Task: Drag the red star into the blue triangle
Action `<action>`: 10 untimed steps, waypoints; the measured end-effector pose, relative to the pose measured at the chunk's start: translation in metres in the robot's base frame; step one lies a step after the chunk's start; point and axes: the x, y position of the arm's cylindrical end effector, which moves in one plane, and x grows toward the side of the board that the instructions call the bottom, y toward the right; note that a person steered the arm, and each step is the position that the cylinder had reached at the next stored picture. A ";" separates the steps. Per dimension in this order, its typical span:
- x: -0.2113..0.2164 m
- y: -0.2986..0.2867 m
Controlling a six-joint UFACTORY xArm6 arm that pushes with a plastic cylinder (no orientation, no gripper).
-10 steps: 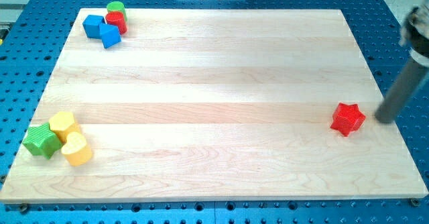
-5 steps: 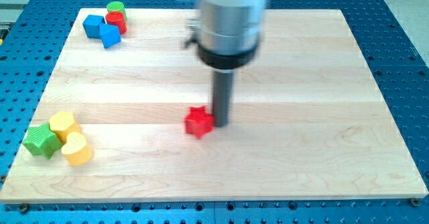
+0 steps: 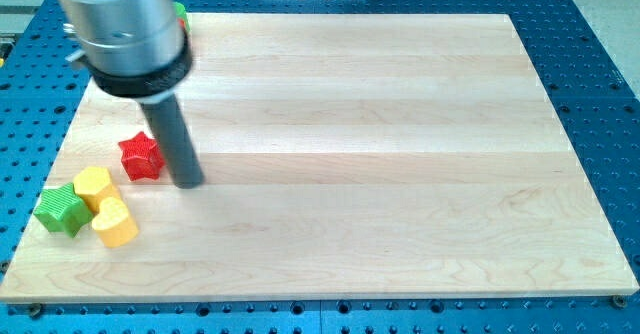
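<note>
The red star (image 3: 140, 157) lies on the wooden board at the view's left, just above and right of the yellow blocks. My tip (image 3: 188, 183) rests on the board close to the star's right side, a little lower than it. The arm's grey body (image 3: 122, 24) covers the top left corner, so the blue triangle and the blocks around it are hidden; only a sliver of the green block (image 3: 181, 14) shows there.
A green star block (image 3: 61, 210), a yellow hexagon block (image 3: 95, 185) and a yellow heart block (image 3: 114, 223) sit clustered at the view's lower left, just below the red star. The wooden board (image 3: 400, 154) lies on a blue perforated table.
The red star has been pushed from the view's right edge, through the middle, to the view's left. My tip followed behind it on its right side. The arm now covers the top left blocks.
</note>
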 end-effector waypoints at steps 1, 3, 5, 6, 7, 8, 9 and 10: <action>0.014 -0.037; -0.058 -0.121; -0.027 -0.050; -0.055 0.000; -0.142 0.004; -0.103 0.025; -0.025 0.001; -0.032 -0.038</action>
